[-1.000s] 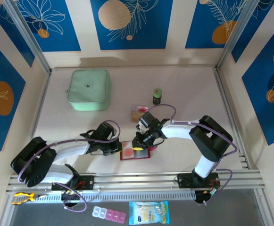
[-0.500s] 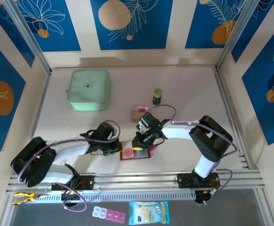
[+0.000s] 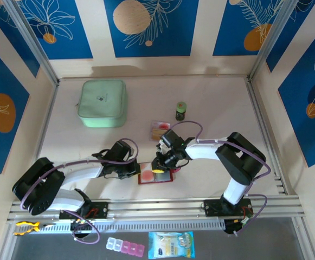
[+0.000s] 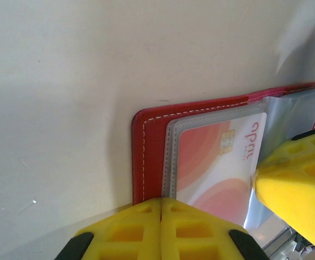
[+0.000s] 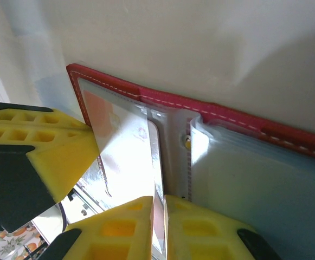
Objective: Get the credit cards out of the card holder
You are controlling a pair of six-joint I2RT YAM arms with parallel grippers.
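- Since a second ago almost nothing has moved: the card holder lies at the same place and both grippers are at it as before; only the right arm's elbow has shifted a little.
- The card holder lies open and flat on the table, near its front edge, between the two arms.
- In the left wrist view a credit card with orange circles sits inside a clear sleeve of the red cover.
- The left gripper is at 9 o'clock of the holder, its fingers pressed together on the cover's edge.
- The right gripper comes from 12 o'clock; its fingers are slightly open at the card's edge.
- A small clear tray stands at 12 o'clock of the holder, near it.
- A little jar with a green lid is at 1 o'clock, farther back.
- A mint-green pouch lies at 10 o'clock, well apart.
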